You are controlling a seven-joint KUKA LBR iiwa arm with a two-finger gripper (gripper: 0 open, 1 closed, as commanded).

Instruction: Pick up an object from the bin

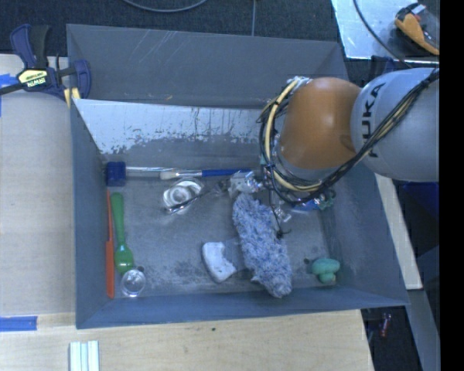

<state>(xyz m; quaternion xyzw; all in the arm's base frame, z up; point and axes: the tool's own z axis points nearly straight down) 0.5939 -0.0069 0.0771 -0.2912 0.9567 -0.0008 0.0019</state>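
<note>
Camera view: low with gripper (281,221) over fuzzy grey-blue cloth (261,255), centre-right in bin (209,60), likely lined up for a grab; open or closed, can't tell beneath orange cover (317,122).

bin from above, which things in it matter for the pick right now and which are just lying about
In the job: grey fuzzy cloth; gripper, low over its upper end.
Lying about: white lump, teal piece, blue-handled brush, silver piece, green-handled tool, clear round piece.
</note>
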